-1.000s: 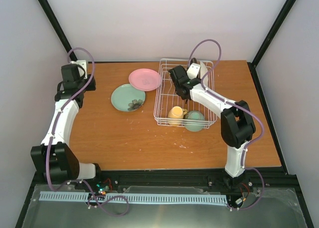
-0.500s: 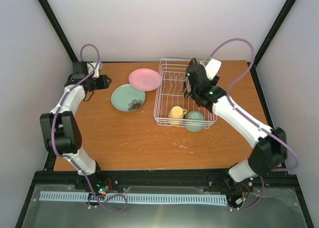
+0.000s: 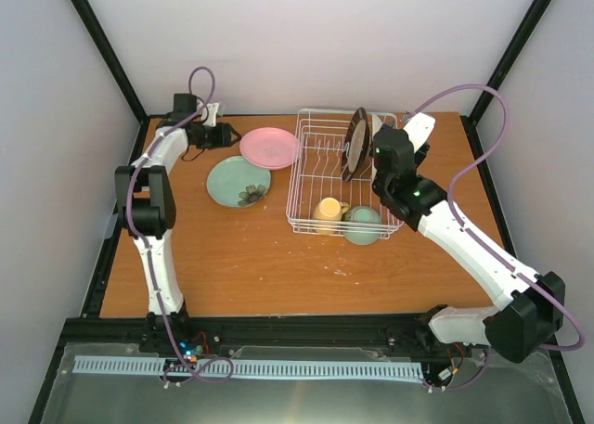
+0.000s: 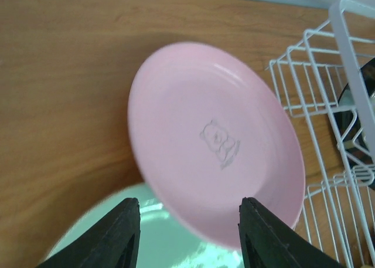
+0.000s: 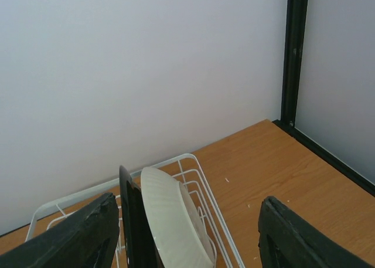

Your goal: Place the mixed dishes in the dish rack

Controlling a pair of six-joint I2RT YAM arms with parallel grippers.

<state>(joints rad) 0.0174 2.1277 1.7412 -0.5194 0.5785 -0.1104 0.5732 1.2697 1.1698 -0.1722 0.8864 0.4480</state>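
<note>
At the lower end of the dish rack point(image 3: 299, 197), nearest to the arm bases in the top view, the yellow mug point(image 3: 327, 210) and the pale green bowl point(image 3: 363, 222) sit side by side. They are in the open part without prongs, probably because they cannot stand in a slot.

Left of the rack, the mint green plate point(image 3: 238, 181) lies flat on the table point(image 3: 278, 266). Just above it in the frame lies the pink plate point(image 4: 214, 142), and its edge seems to rest over the mint rim. These two are not loaded yet.

The left gripper point(image 4: 188, 206) is low and just beside the pink plate, with its jaws spread apart and nothing between them. I judge it is lined up to take this plate by the edge, since a flat plate gives no other hold.

In the upper part of the rack, the cream plate with dark rim point(image 3: 355, 144) stands upright between the prongs, and the white plate point(image 5: 176, 221) stands close behind it. The prongs keep them on edge. The right gripper point(image 3: 383, 150) hovers above them, jaws wide and empty.
</note>
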